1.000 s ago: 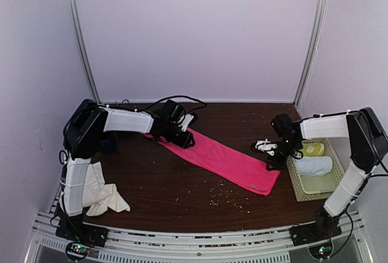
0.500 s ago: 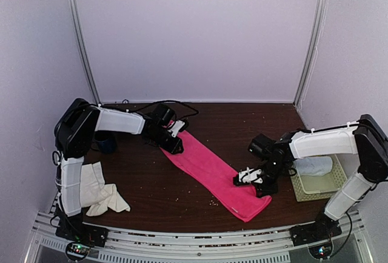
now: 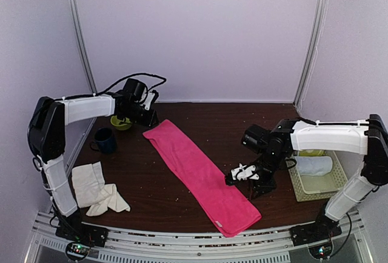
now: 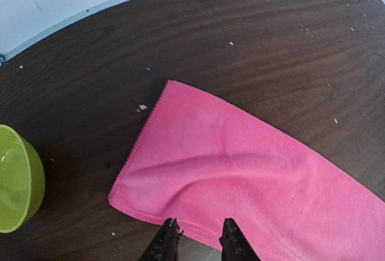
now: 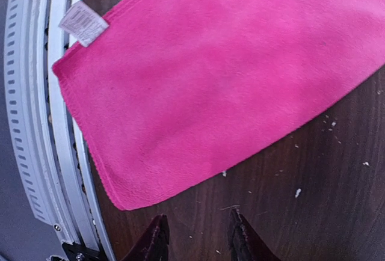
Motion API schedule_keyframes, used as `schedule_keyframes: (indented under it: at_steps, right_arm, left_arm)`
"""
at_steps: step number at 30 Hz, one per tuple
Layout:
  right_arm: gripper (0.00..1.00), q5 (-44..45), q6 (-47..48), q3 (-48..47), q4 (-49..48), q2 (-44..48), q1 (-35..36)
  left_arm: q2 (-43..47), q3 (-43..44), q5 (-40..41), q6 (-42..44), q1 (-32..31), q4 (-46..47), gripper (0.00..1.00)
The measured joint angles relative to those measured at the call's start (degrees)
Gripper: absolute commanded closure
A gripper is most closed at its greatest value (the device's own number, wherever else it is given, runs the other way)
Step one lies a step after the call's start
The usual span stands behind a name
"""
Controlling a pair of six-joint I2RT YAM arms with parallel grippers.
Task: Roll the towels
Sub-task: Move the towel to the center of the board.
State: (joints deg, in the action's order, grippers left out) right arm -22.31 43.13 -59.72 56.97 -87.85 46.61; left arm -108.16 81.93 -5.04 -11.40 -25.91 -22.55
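The pink towel (image 3: 200,175) is lying diagonally on the crumb-flecked dark table (image 3: 230,123), cream towel (image 3: 91,184) sitting crumpled near-left, green bowl (image 3: 121,122) and mug (image 3: 105,140) far-left, left gripper (image 4: 200,222) and right gripper (image 5: 197,216) hanging released.

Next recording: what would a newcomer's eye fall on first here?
The bright pink towel stands out, spread flat in a long diagonal across the dark table from back left to the near edge. A crumpled cream towel lies at the near left, and a pale green basket holding a white roll sits at the far right.
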Motion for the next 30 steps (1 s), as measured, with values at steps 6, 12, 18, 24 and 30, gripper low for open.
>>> schedule_keyframes:
  at_steps: [6, 12, 18, 24, 30]
  right_arm:
    - [0.64, 0.7, -4.7, 0.0, -6.4, 0.0, -5.9]
    - [0.64, 0.5, -8.3, 0.1, -11.0, 0.0, -11.0]
    - [0.64, 0.4, -10.6, 2.5, -14.1, 0.4, -11.5]
    - [0.64, 0.5, -12.2, 3.3, -15.3, 0.4, -12.6]
    - [0.64, 0.4, -13.0, 3.0, -15.7, 0.4, -13.6]
  left_arm:
    - [-12.6, 11.2, 1.9, -2.5, 0.5, 0.8, 0.75]
    - [-24.5, 20.5, 2.7, -4.3, 0.5, -0.6, 0.74]
    - [-34.8, 35.4, 0.0, -6.7, 0.7, -1.5, 0.73]
    - [-50.5, 55.8, -11.3, -13.1, 0.7, 5.3, 0.73]
    - [-45.0, 45.6, -13.8, -15.7, 0.7, 10.8, 0.72]
